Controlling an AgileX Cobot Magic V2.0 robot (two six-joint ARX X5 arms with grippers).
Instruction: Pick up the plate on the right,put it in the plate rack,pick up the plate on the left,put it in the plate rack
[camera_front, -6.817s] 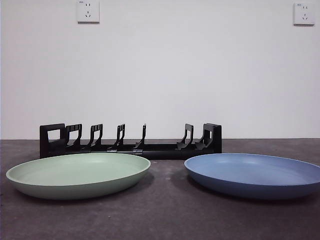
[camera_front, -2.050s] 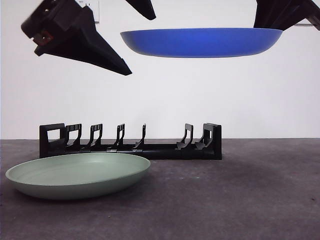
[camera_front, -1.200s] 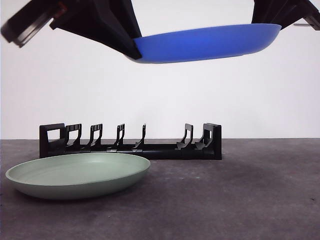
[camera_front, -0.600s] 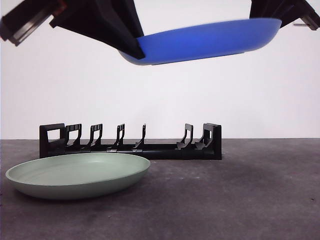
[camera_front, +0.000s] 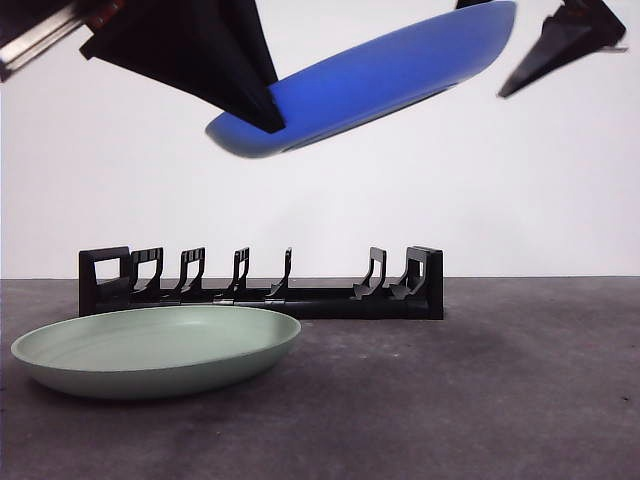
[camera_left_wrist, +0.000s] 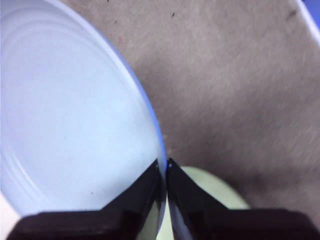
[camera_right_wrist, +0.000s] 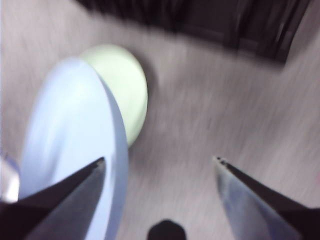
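The blue plate (camera_front: 370, 80) hangs tilted high above the plate rack (camera_front: 262, 285), its left end low and its right end high. My left gripper (camera_front: 262, 112) is shut on the low rim, and in the left wrist view its jaws (camera_left_wrist: 164, 167) pinch that rim of the blue plate (camera_left_wrist: 70, 125). My right gripper (camera_front: 535, 65) is open and apart from the plate's high end. In the right wrist view the right gripper (camera_right_wrist: 160, 161) has its jaws spread wide, with the blue plate (camera_right_wrist: 75, 130) beside one finger. The green plate (camera_front: 155, 350) lies flat on the table at the front left.
The rack's upright dividers stand in a row behind the green plate, with blocky ends at left and right. The dark table (camera_front: 480, 400) stretches in front of and to the right of the rack. A white wall with two sockets is behind.
The right gripper has let go of the blue plate's right rim. The plate, held by the left gripper alone, has tilted much steeper, its left end dropping.
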